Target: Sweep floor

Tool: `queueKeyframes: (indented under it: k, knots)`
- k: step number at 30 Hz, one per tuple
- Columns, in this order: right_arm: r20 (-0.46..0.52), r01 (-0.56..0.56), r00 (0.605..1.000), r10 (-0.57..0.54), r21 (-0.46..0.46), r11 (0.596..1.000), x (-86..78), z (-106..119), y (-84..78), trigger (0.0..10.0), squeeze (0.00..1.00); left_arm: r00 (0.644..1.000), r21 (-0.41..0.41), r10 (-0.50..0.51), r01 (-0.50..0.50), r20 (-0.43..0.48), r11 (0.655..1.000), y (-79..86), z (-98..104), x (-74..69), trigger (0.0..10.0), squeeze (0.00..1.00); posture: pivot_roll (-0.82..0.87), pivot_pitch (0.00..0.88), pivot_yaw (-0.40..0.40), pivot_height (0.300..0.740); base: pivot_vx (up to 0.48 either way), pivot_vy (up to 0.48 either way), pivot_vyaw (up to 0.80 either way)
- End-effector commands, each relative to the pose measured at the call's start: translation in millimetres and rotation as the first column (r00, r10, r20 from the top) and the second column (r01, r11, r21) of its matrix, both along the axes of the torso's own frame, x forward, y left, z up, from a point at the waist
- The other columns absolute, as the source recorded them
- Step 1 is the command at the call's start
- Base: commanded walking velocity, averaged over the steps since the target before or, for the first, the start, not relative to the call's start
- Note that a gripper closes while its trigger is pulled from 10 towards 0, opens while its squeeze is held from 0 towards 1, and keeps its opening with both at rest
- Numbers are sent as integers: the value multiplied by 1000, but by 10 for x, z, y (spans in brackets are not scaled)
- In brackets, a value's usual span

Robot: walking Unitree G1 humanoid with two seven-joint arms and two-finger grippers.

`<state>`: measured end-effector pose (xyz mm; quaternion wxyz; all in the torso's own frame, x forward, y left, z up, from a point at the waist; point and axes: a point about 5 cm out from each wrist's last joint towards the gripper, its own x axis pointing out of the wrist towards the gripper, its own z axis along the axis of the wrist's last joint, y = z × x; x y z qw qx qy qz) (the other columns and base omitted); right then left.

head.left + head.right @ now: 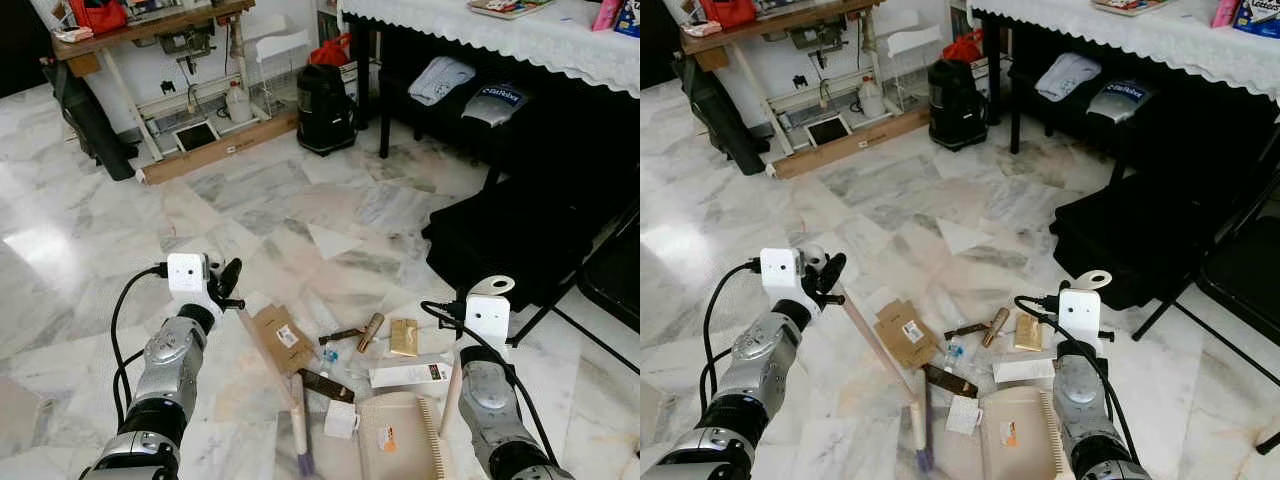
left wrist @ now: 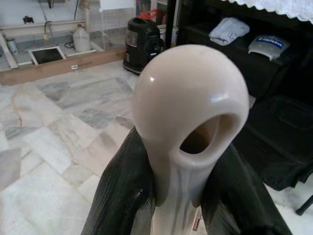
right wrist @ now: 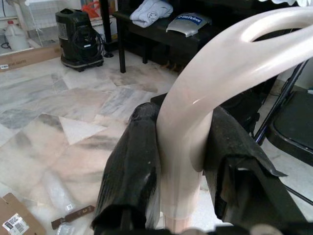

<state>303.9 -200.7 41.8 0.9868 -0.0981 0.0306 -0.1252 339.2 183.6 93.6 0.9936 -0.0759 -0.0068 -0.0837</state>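
Nearest the camera lay a cream dustpan (image 1: 395,438), ribbed along one side, flat on the marble floor (image 1: 120,240) between the two silver arms. The right gripper (image 3: 178,161) was clamped around the dustpan's pale handle (image 3: 215,83) — its two black fingers (image 3: 129,166) pressed against either side of the shaft just below the looped end. The left gripper (image 2: 178,196) held the broom handle (image 1: 875,345) the same way, fingers closed on the stem beneath the rounded, holed tip (image 2: 188,107); the stick slanted down across the floor to the broom head (image 1: 918,430), which rested just beside the dustpan's left edge. Litter was gathered just beyond the pan: a flattened cardboard piece (image 1: 283,338) with a white label, a dark brown strip (image 1: 325,385), a small gold box (image 1: 404,337), a tan tube (image 1: 371,331), a long white carton (image 1: 410,374) and a crumpled white scrap (image 1: 341,418) touching the pan's front. Farther off stood a black vacuum cleaner (image 1: 325,108) by a wooden workbench (image 1: 150,30), and a table with a white lace cloth (image 1: 520,35) (folded clothes on the shelf beneath it) along the right side of the room.
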Motion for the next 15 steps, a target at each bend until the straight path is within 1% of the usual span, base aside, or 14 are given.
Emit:
queueKeyframes:
  k: [1, 3, 8, 15]
  knots:
    - [19, -1, 1000, 1, -2, 1000, 19, 39, 3, 10000, 0, 1000, -7, 10, -10, 10, 1000, 76, 54, 29, 10000, 0, -102, 50, 126, 740, 0, 0, 0]
    - [18, -1, 1000, 1, 0, 1000, 22, 38, 6, 10000, 0, 1000, 4, -25, 25, -2, 1000, 47, 32, 18, 10000, 0, -100, 51, 127, 740, 0, 0, 0]
    - [16, -2, 1000, 2, 2, 1000, 23, 36, 10, 10000, 0, 998, -1, -61, 61, -29, 998, 9, -23, -5, 10000, 0, -101, 53, 128, 740, 0, 0, 0]
    - [10, 1, 1000, -1, 2, 1000, 4, 19, -9, 10000, 0, 990, -60, -125, 121, -62, 991, -65, -79, -34, 10000, 0, -104, 65, 128, 740, 0, 0, 0]
